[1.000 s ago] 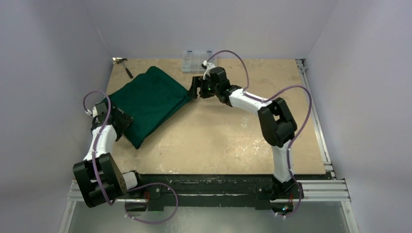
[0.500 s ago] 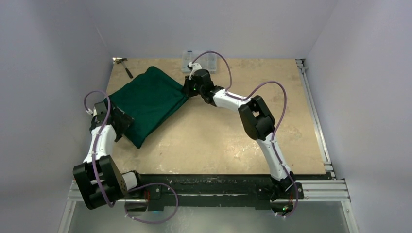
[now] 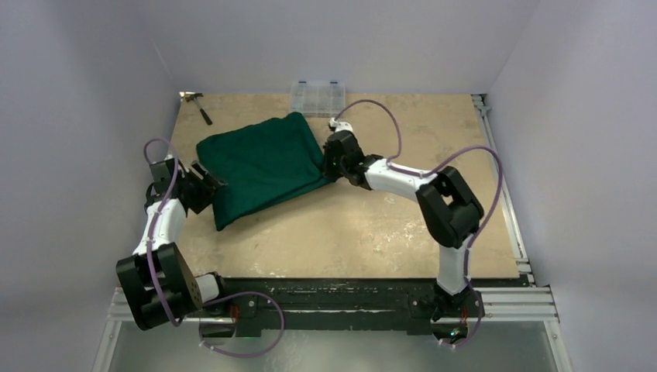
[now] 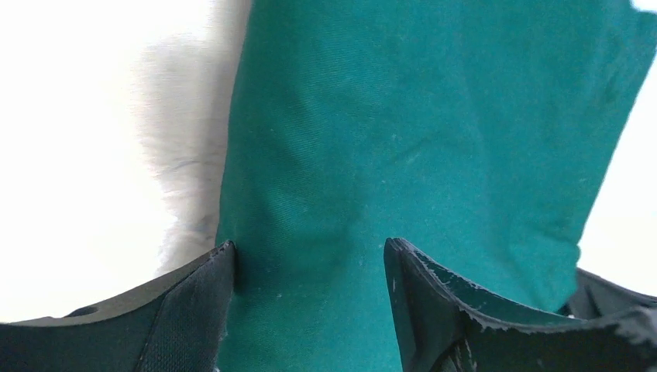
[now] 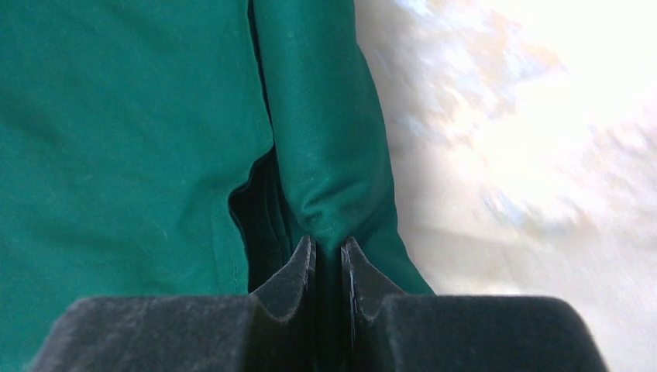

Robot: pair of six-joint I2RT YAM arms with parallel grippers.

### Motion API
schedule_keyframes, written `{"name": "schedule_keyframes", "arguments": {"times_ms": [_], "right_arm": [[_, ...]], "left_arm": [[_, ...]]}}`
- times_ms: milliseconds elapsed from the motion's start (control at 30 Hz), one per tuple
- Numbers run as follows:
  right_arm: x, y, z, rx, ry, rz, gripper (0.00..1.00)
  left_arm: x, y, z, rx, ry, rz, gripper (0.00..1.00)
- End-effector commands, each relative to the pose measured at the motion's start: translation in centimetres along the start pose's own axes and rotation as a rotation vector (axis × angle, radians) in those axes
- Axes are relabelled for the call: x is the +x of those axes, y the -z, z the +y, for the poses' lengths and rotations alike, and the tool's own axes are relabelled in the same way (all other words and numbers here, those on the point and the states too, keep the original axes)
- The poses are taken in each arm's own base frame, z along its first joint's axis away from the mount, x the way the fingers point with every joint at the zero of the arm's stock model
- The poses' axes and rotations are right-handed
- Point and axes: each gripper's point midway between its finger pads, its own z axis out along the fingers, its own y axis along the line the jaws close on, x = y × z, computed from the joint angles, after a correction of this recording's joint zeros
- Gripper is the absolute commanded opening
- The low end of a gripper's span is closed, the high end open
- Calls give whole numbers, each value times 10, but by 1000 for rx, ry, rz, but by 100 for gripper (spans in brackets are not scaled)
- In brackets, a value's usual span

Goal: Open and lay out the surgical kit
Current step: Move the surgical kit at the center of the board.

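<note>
The surgical kit is a closed bundle in its dark green cloth wrap (image 3: 263, 165), lying at the back left of the table; the tray and instruments are hidden inside. My right gripper (image 3: 328, 164) is at the bundle's right corner. In the right wrist view it (image 5: 328, 242) is shut on a raised fold of the green cloth (image 5: 116, 116). My left gripper (image 3: 204, 187) is at the middle of the bundle's left edge. In the left wrist view its jaws (image 4: 310, 244) stand apart over the cloth (image 4: 434, 116), which fills the gap between the fingers.
A clear plastic compartment box (image 3: 316, 97) stands at the table's back edge, just behind the bundle. A small hammer (image 3: 200, 106) lies in the back left corner. The bare tan tabletop (image 3: 372, 225) stretches to the right and front.
My right gripper has shut on the cloth's right corner and pulled it right and toward the front, turning the bundle. The left gripper has followed the bundle's left edge and narrowed slightly.
</note>
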Motion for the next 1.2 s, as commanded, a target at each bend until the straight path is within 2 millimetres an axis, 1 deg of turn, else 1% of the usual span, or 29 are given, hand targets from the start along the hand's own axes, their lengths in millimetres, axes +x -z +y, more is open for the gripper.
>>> {"name": "schedule_keyframes", "arguments": {"times_ms": [0, 100, 200, 300, 400, 533, 567, 600, 633, 700, 733, 800, 833, 900, 1033, 1100, 1167], "right_arm": [[36, 55, -63, 270, -112, 68, 0], [54, 83, -84, 337, -180, 89, 0], [66, 103, -97, 362, -269, 100, 0], [65, 118, -104, 372, -316, 82, 0], [62, 128, -108, 382, -331, 64, 0], [66, 134, -122, 397, -355, 61, 0], [62, 134, -122, 366, -348, 51, 0], [56, 131, -120, 309, -328, 36, 0], [43, 130, -118, 251, -307, 2, 0], [21, 127, -118, 199, -269, -43, 0], [13, 126, -118, 188, -250, -47, 0], [7, 122, -115, 177, -220, -38, 0], [8, 121, -114, 169, -206, -30, 0], [10, 120, -118, 186, -201, -25, 0], [21, 123, -125, 211, -206, -10, 0], [24, 124, -133, 235, -202, -3, 0], [23, 125, -138, 244, -183, 5, 1]], "left_arm": [[9, -4, -58, 300, -47, 64, 67], [18, -13, -72, 355, -87, 142, 64], [29, -24, -89, 392, -132, 204, 61], [41, -34, -110, 425, -150, 245, 58], [53, -44, -130, 464, -147, 265, 57], [72, -53, -155, 510, -162, 299, 56], [77, -57, -160, 509, -171, 310, 56], [83, -60, -165, 506, -182, 323, 55], [87, -63, -169, 500, -194, 332, 54], [89, -69, -170, 470, -211, 336, 54], [90, -72, -170, 457, -213, 337, 54], [90, -76, -171, 445, -213, 339, 54], [92, -77, -172, 446, -212, 346, 53], [96, -79, -176, 450, -215, 359, 53], [103, -78, -180, 455, -226, 366, 52], [107, -76, -178, 451, -222, 374, 52], [113, -73, -177, 451, -211, 394, 50]]}}
